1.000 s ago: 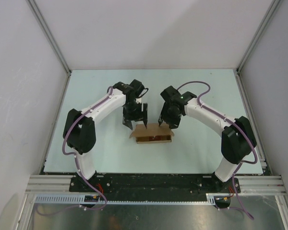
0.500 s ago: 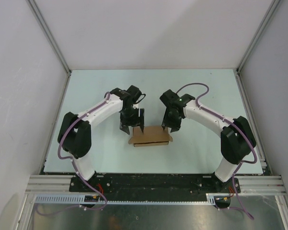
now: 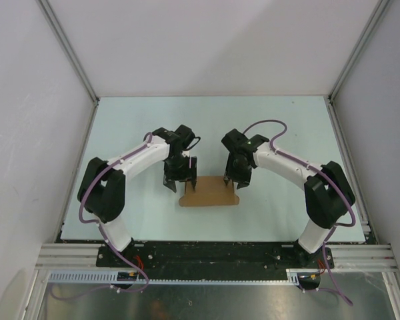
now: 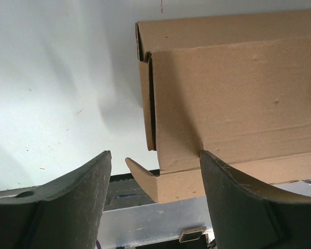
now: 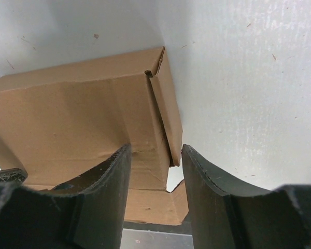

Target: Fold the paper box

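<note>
White walls (image 3: 213, 47) enclose pale table (image 3: 120, 120) bearing paper box (image 3: 210, 192).

The plain brown cardboard paper box (image 3: 210, 192) is a uniform, unprinted tan. The flat tabletop (image 3: 287, 127) under it is pale mint with faint dark specks. At the box's 9 and 3 o'clock are the matte black left gripper (image 3: 180, 184) and right gripper (image 3: 235, 184). They sit on white-and-black robot arms (image 3: 290, 162) trailing thin purple cables (image 3: 267, 121).

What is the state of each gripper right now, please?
Left gripper: open, jaws astride the paper box at its left end, not clamped.
Right gripper: open, jaws astride the box's right end flap, no grip seen.
</note>
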